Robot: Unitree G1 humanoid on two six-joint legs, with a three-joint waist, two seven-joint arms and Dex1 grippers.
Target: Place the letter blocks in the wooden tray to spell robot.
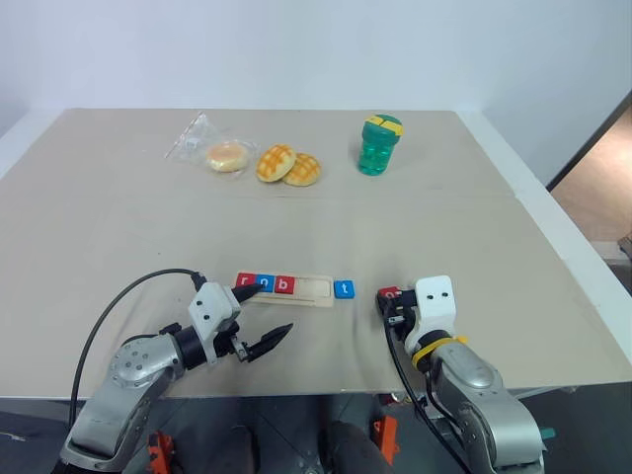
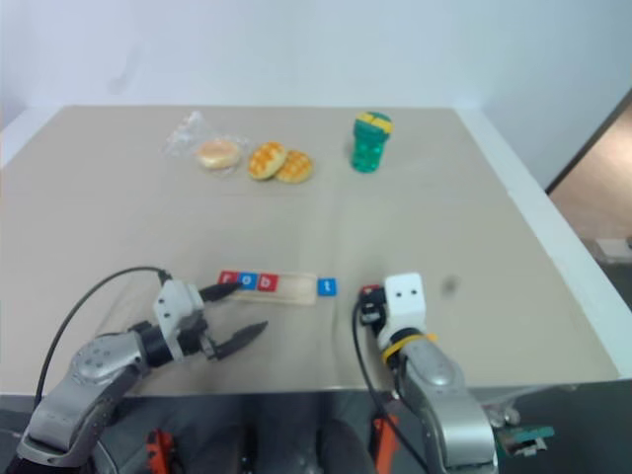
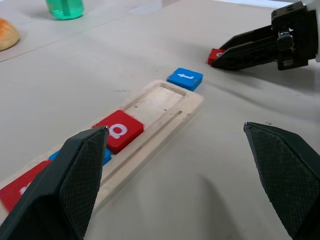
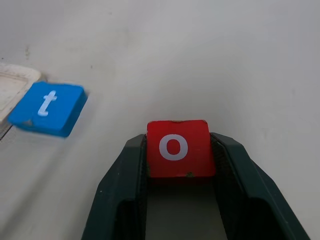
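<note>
Red o block (image 4: 178, 148) sits clamped between right fingers (image 4: 131, 180), beside blue t block (image 4: 46, 108).

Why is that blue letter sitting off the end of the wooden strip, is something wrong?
Nothing is damaged or spilled. The blue t block lies on the table just past the wooden tray, whose last two places are empty.

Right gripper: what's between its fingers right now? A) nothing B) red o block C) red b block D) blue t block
B: in the right wrist view the right gripper is shut on the red o block, one finger on each side, while the blue t block lies on the table beside the end of the wooden tray.
</note>
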